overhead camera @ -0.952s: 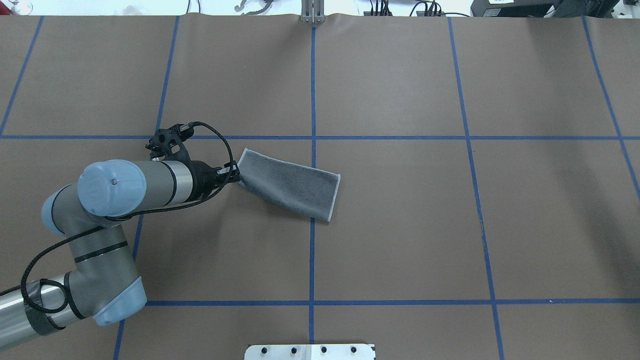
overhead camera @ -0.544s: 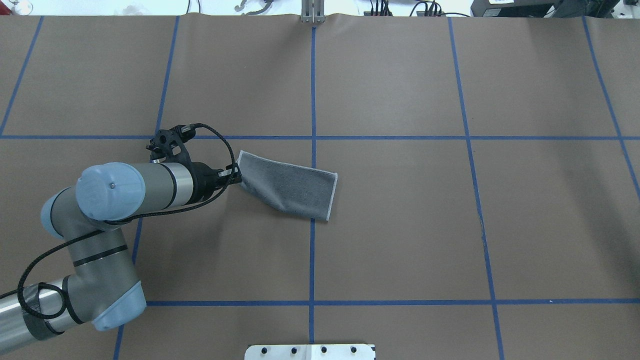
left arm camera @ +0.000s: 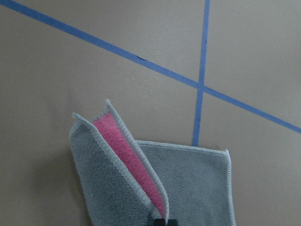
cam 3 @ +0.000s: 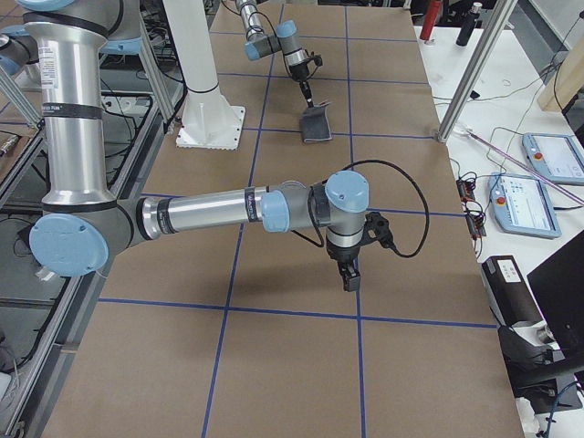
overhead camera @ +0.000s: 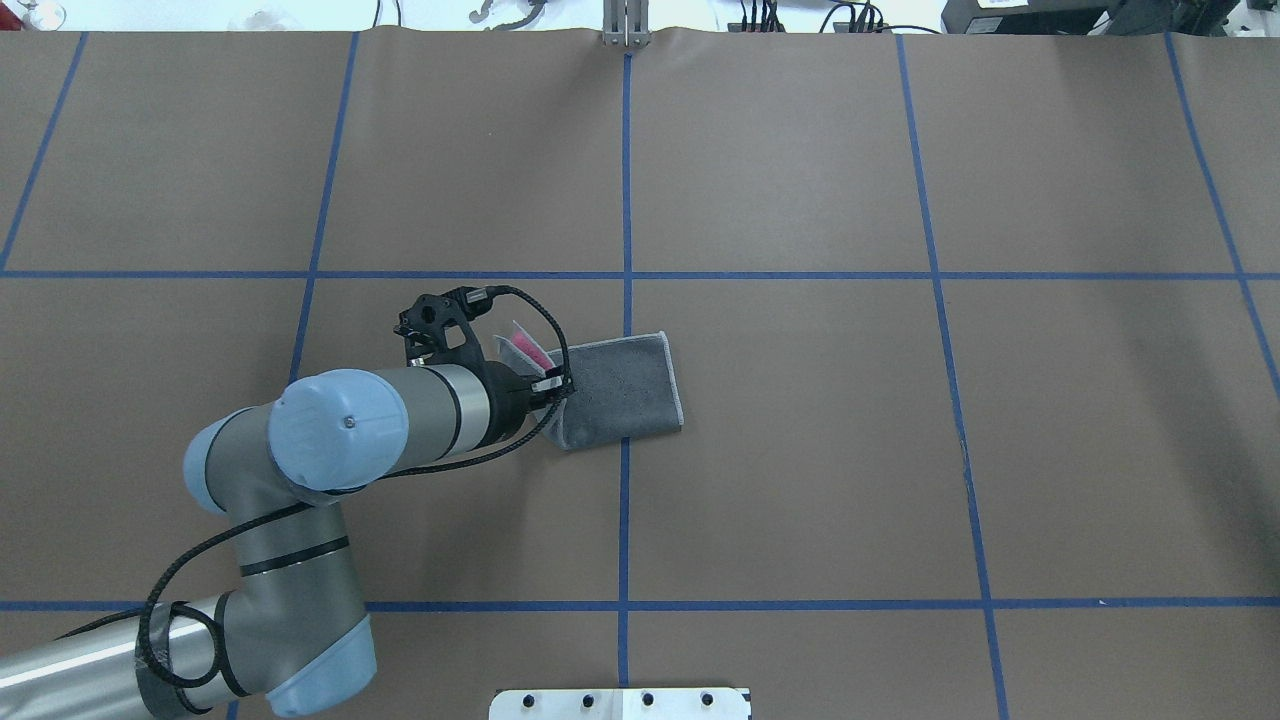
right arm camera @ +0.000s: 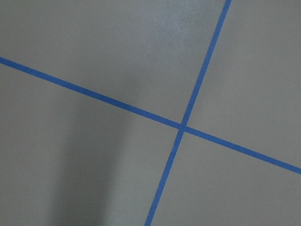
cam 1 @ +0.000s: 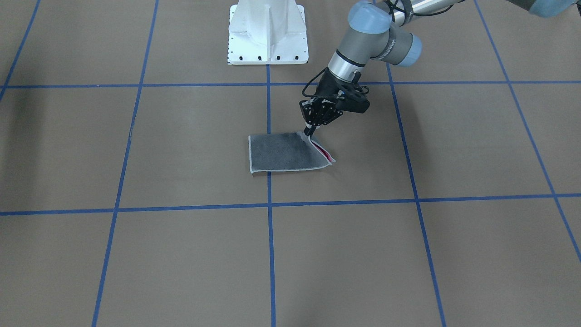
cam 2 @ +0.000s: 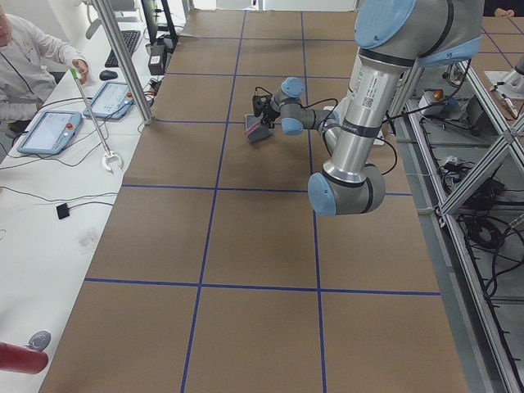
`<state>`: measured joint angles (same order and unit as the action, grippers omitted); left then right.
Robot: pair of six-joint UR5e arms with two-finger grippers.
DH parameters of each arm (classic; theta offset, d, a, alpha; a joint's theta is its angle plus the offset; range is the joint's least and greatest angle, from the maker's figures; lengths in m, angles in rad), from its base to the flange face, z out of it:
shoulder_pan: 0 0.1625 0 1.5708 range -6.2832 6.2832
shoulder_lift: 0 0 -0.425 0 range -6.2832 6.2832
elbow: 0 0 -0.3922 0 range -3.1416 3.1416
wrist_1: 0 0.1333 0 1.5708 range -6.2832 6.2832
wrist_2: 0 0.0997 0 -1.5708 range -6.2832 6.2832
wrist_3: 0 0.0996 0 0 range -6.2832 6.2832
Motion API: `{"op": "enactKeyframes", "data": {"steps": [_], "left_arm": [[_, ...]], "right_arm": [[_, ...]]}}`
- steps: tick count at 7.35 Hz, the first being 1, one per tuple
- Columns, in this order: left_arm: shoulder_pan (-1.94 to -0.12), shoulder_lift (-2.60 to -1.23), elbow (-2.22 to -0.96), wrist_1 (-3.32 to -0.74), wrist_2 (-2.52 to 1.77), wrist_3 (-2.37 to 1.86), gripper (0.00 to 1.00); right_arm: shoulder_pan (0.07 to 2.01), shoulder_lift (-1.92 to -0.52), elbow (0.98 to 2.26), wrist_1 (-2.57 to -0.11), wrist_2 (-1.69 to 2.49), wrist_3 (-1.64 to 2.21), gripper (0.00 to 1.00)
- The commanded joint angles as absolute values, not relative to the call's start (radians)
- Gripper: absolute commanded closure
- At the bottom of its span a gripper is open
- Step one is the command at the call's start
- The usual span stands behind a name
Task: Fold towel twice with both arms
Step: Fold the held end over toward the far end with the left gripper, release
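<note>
The towel [overhead camera: 625, 390] lies near the table's middle, dark grey face up and half doubled over. Its raised left flap shows a strip of pink [overhead camera: 522, 348]. My left gripper [overhead camera: 552, 388] is shut on the towel's near left edge and holds that flap up off the table. The front-facing view shows the gripper [cam 1: 310, 132] pinching the towel [cam 1: 283, 154]. The left wrist view shows the lifted flap [left arm camera: 127, 160] with its pink inside. My right gripper [cam 3: 350, 281] hangs high over bare table, far from the towel [cam 3: 317, 123]. I cannot tell if it is open or shut.
The white pedestal base [cam 1: 268, 32] stands at the robot's edge of the table. Blue tape lines [overhead camera: 625, 200] grid the brown cover. A metal post [overhead camera: 625, 30] stands at the far edge. An operator [cam 2: 24, 57] and tablets sit at a side table.
My left gripper has moved right and toward the robot with the towel's end in it. The towel has gone from a long strip to a shorter doubled shape, and pink now shows.
</note>
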<state>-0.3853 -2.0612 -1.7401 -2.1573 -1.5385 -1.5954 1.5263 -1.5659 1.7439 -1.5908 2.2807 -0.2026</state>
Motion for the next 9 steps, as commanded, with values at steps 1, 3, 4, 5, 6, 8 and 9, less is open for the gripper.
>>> {"op": "enactKeyframes", "data": {"steps": [1, 3, 4, 5, 6, 8, 9], "left_arm": [[-0.359, -2.14, -1.697, -2.123, -1.522, -1.554, 1.0], [-0.359, -2.23, -1.614, -2.123, -1.522, -1.552, 1.0], [-0.359, -2.262, -1.577, -2.123, -1.52, -1.552, 1.0], [-0.359, -2.273, -1.562, -2.123, -1.52, -1.552, 1.0], [-0.359, -2.276, -1.56, -2.123, -1.519, -1.552, 1.0], [-0.359, -2.302, -1.528, -2.122, -1.506, -1.552, 1.0], [-0.359, -2.325, -1.499, -2.12, -1.506, -1.552, 1.0]], "right_arm": [[1.526, -1.563, 1.744, -1.592, 2.279, -0.199, 0.0], [1.526, -1.563, 1.743, -1.592, 2.279, -0.198, 0.0], [1.526, -1.562, 1.743, -1.592, 2.279, -0.198, 0.0], [1.526, -1.562, 1.743, -1.592, 2.279, -0.198, 0.0], [1.526, -1.562, 1.743, -1.592, 2.279, -0.198, 0.0], [1.526, -1.56, 1.743, -1.591, 2.279, -0.198, 0.0], [1.526, -1.56, 1.744, -1.591, 2.279, -0.198, 0.0]]}}
